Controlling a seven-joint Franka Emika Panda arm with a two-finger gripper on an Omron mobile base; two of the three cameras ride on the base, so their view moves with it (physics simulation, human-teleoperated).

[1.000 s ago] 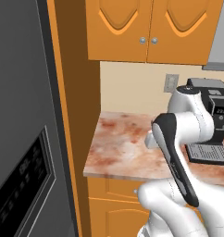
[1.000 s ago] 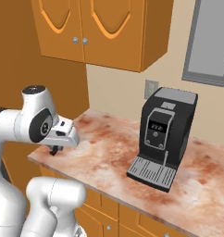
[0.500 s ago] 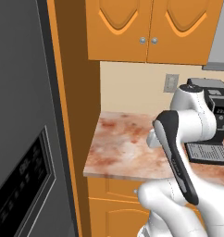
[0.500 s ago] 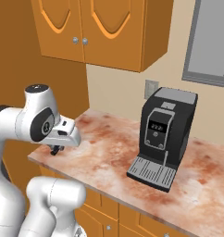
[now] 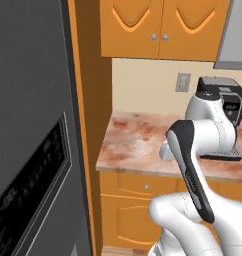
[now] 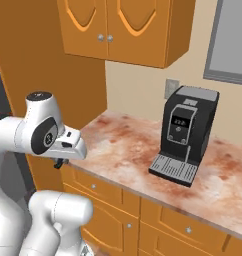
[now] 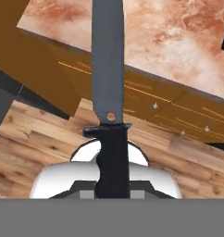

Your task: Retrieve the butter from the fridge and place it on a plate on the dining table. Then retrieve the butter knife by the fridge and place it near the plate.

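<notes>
The butter knife [image 7: 109,78] has a long grey blade and a dark handle, and it points up the hand view away from the hand. My gripper [image 7: 113,183] is shut on its handle. The blade hangs in the air over the front edge of a marbled counter [image 7: 178,41] and the wooden floor [image 7: 35,148]. The hand [image 6: 68,147] sits low in front of the counter edge, just right of the grey fridge [image 5: 28,125]. The fridge door is closed, with its black dispenser panel [image 5: 38,175] facing me. The butter, the plate and the dining table are out of view.
A black coffee machine [image 6: 185,132] stands on the marbled counter [image 6: 123,145] against the wall. Orange upper cabinets [image 6: 123,25] hang above and drawers [image 6: 113,195] sit below. A tall orange panel [image 5: 90,100] separates the fridge from the counter.
The whole picture has shifted slightly, so the cameras have moved a little. The arm has kept its pose, with the knife still in the gripper.
</notes>
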